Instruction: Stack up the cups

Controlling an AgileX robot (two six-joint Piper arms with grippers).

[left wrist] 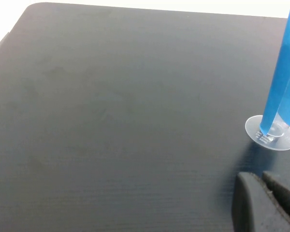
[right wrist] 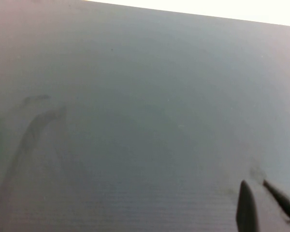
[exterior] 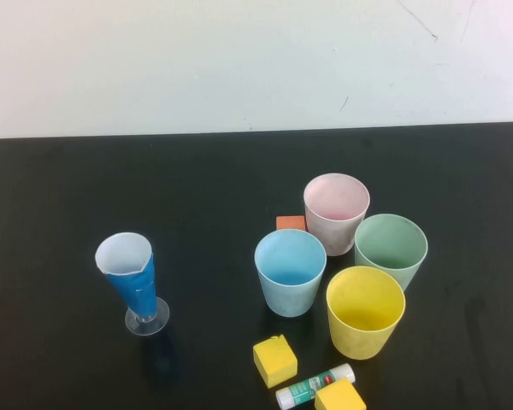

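Standing upright and separate, the four cups cluster right of the middle of the black table (exterior: 85, 196), toward its near edge. The pink cup (exterior: 336, 212) is farthest back; the green cup (exterior: 391, 248) sits just beside it toward the right edge. The blue cup (exterior: 290, 272) stands on the cluster's left, and the yellow cup (exterior: 364, 311) is nearest the near edge, close to the green one. None is nested in another.

An orange block (exterior: 291, 223) lies behind the blue cup, beside the pink one. Near the near edge, a yellow cube (exterior: 274, 360), a glue stick (exterior: 315, 386) and a second yellow block (exterior: 339, 397) lie together, the stick running between the two.

Toward the left side, well apart from the cluster, a tall blue-and-white cone cup (exterior: 130, 278) stands on a clear round foot.

Neither arm shows in the high view. The left gripper (left wrist: 261, 186), fingers pressed together on nothing, hovers over bare table near the cone cup's foot. The right gripper (right wrist: 261, 193), likewise closed and empty, hangs over bare table.
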